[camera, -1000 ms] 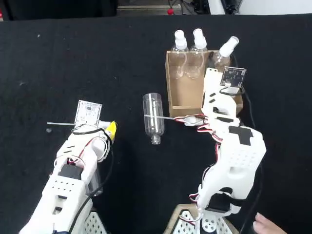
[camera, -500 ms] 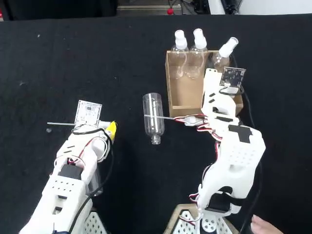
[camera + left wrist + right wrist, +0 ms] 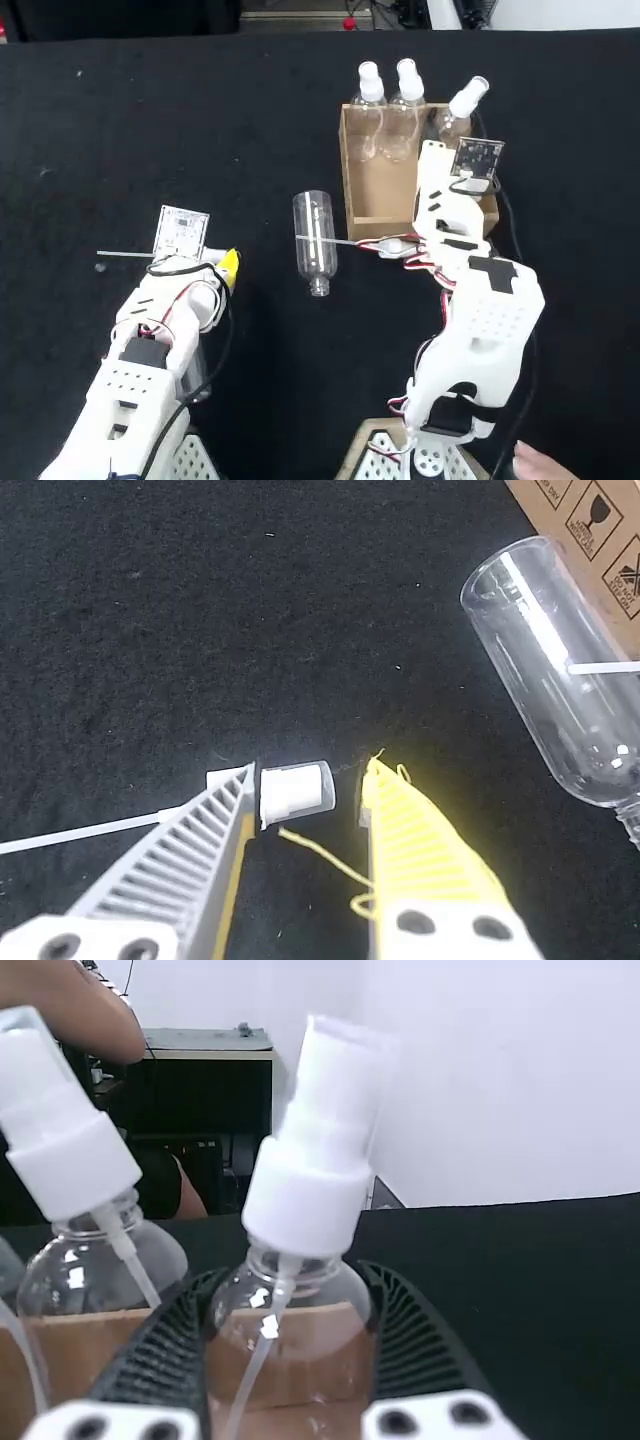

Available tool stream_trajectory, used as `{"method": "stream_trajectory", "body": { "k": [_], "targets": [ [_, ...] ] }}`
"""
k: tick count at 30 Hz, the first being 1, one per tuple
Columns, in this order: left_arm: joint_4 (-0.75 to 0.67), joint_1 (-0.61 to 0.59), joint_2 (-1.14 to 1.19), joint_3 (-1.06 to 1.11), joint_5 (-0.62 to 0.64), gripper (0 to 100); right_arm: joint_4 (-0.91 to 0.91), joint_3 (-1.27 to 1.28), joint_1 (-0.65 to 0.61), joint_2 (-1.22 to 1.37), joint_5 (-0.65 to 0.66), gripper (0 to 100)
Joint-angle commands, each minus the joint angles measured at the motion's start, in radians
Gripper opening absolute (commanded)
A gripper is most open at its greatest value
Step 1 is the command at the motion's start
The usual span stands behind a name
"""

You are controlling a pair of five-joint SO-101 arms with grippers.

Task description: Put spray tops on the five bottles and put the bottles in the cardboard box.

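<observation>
At upper right of the high view, the right gripper [image 3: 290, 1305] stays clamped on a capped bottle [image 3: 460, 115] tilted over the corner of the cardboard box [image 3: 347, 170]. Barely anything has shifted in the last second, so I judge the drop unfinished. Two more capped bottles [image 3: 372, 120] stand inside the box. Lower left, the left gripper [image 3: 310, 775] hangs open astride a loose spray top [image 3: 292, 788], gripping nothing. An uncapped bottle [image 3: 315, 243] lies mid-frame. The arm hides the held bottle's base, and a fifth bottle possibly lies under the left arm.

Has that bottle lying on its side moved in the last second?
No. The lying bottle keeps the same spot beside the cardboard box.
</observation>
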Motion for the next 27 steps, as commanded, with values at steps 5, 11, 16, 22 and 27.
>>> {"method": "stream_trajectory", "body": {
  "k": [5, 11, 16, 22, 27],
  "targets": [
    [-0.021, 0.002, -0.014, -0.007, 0.002, 17, -0.026, -0.048, -0.017, -0.012, 0.0, 2.7],
    [-0.021, 0.002, -0.014, -0.007, 0.002, 17, -0.026, -0.021, -0.032, -0.012, -0.002, 15.7],
    [-0.021, 0.002, -0.014, -0.007, 0.002, 17, -0.028, -0.005, -0.058, -0.018, 0.0, 13.2],
    [-0.021, -0.001, -0.014, -0.007, 0.002, 17, -0.028, -0.005, -0.072, -0.018, 0.0, 13.3],
    [-0.021, 0.002, -0.014, -0.007, 0.002, 17, -0.028, -0.004, -0.066, -0.018, 0.0, 13.3]
  ]
}}
